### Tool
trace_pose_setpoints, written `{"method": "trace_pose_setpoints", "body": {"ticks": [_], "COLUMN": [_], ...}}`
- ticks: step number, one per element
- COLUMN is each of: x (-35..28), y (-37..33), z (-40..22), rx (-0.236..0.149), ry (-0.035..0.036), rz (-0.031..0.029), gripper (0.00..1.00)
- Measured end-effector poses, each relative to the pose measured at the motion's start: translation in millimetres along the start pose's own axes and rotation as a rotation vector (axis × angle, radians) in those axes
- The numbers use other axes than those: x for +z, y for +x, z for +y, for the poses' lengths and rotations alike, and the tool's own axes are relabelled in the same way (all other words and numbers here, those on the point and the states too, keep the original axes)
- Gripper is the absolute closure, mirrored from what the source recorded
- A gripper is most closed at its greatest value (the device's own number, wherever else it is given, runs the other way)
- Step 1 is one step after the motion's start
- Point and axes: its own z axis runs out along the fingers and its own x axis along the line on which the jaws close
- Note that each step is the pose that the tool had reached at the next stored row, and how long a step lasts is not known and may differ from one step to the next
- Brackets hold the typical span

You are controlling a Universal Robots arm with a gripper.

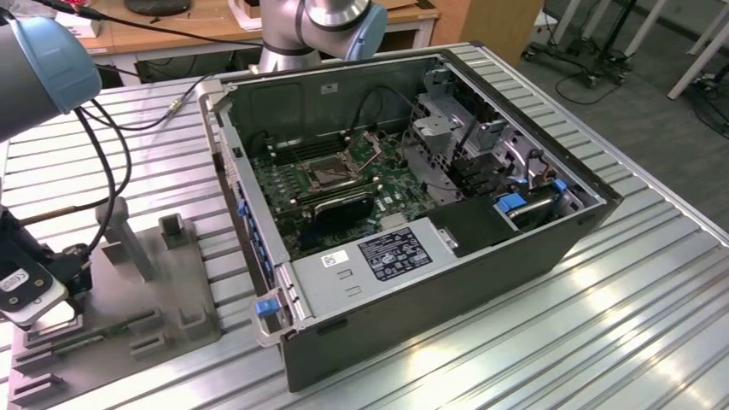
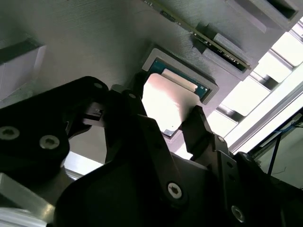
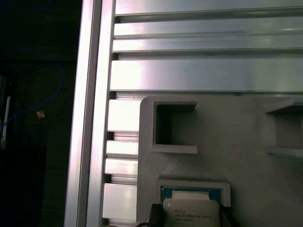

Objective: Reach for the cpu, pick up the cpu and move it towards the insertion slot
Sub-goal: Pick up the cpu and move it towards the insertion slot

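Observation:
The cpu (image 2: 168, 101) is a thin square chip with a pale metal face and a green rim. It lies in a shallow pocket of the grey fixture plate (image 1: 154, 286), at the exterior view's lower left. My gripper (image 2: 165, 111) is down over it, and the black fingers (image 2: 196, 125) rest against two opposite edges of the chip. The first wrist view shows the cpu (image 3: 191, 213) in its pocket between the finger tips of my gripper (image 3: 189, 218). The insertion slot (image 1: 324, 173) is the silver-framed socket on the motherboard inside the open computer case, far to the exterior view's right of my gripper (image 1: 46, 320).
The open computer case (image 1: 456, 256) stands on the ribbed aluminium table (image 1: 638, 325). Grey fixture blocks (image 1: 173, 231) and a square open pocket (image 3: 170, 125) rise from the plate near the chip. A memory stick (image 2: 208, 40) lies in a fixture holder. Black cables (image 1: 97, 145) hang beside the arm.

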Motion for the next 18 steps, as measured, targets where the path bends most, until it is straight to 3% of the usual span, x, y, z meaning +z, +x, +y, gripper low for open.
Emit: {"method": "trace_pose_setpoints", "body": {"ticks": [18], "x": [-1.3], "y": [-0.1], "z": [0.1], "rx": [0.0], "ry": [0.0], "rz": [0.001], "gripper": [0.46]}}
